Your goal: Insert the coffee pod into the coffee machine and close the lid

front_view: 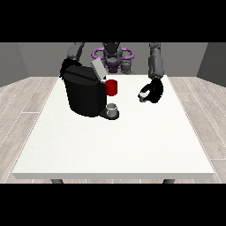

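Curled round the coffee pod (143, 95), it seemed, was the hand at the view's right (153, 91), above the worktop (110, 145). Light, rigid, slippery: its sides were best gripped.

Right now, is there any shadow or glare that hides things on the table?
Front view: no glare on the white table; light is even, with only a faint shadow around the black coffee machine, whose dark body hides its own detail.
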Motion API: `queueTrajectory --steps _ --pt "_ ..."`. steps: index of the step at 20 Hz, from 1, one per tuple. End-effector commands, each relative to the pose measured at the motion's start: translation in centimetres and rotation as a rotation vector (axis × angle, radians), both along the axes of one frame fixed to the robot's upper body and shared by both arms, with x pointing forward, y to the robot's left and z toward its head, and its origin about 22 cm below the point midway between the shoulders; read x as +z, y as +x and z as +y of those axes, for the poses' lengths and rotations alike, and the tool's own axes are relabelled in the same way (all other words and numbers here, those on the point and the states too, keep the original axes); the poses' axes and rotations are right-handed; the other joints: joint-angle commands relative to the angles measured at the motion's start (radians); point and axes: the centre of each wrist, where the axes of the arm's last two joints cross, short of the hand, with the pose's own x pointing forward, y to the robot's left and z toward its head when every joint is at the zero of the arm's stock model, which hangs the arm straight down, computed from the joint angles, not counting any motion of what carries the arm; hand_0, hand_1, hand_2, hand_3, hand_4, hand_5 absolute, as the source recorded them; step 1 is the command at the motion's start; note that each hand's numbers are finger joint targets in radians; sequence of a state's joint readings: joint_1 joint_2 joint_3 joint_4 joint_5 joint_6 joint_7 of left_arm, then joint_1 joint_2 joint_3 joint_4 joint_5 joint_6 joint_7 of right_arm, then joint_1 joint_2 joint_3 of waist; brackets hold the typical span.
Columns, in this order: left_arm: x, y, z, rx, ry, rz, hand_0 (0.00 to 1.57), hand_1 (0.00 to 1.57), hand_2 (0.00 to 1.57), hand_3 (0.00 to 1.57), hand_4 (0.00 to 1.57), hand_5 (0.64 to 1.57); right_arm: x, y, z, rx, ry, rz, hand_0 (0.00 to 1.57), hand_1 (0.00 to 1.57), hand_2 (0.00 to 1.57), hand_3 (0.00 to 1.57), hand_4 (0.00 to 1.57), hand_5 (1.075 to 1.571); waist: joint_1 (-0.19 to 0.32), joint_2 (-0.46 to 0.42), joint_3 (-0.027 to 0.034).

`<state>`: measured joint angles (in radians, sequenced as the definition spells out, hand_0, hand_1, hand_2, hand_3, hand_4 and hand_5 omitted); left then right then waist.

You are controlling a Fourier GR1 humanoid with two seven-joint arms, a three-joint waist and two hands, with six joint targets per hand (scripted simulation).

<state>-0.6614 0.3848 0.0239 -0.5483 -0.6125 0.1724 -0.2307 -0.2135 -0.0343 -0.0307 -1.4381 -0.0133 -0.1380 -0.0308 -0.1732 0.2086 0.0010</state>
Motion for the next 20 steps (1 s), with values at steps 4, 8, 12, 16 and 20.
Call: queueTrajectory --steps 4,8,12,16,20 --pt "4.3 2.6 -1.3 -0.149 -0.041 -0.04 1.48 1.48 1.47 1.41 0.63 1.571 -1.6 0.0 -0.2 -0.016 0.033 0.057 0.0 0.0 0.0 0.0 0.43 1.571 0.017 -0.051 -0.0007" --pt "8.6 4.7 -3.1 -0.189 -0.029 -0.112 1.34 1.34 1.4 1.36 0.59 1.571 -2.2 0.7 1.0 -0.004 0.018 0.047 0.0 0.0 0.0 0.0 0.5 1.571 0.013 -0.019 -0.0008" --pt "6.9 4.1 -5.3 -0.253 -0.068 -0.056 1.26 1.26 1.32 1.3 0.53 1.571 -5.0 -0.9 0.2 -0.04 0.028 0.109 0.0 0.0 0.0 0.0 0.47 1.571 0.052 -0.113 -0.0006" --pt "12.6 5.9 -4.5 -0.254 -0.027 -0.134 1.25 1.25 1.33 1.29 0.56 1.571 -2.5 0.6 -0.3 0.022 0.01 0.068 0.0 0.0 0.0 0.0 0.46 1.571 -0.009 -0.086 -0.0008" --pt "12.7 5.8 -4.0 -0.253 -0.045 -0.124 1.27 1.27 1.34 1.29 0.55 1.571 -2.1 0.9 -0.9 0.008 0.014 0.072 0.0 0.0 0.0 0.0 0.49 1.571 -0.004 -0.086 -0.001"
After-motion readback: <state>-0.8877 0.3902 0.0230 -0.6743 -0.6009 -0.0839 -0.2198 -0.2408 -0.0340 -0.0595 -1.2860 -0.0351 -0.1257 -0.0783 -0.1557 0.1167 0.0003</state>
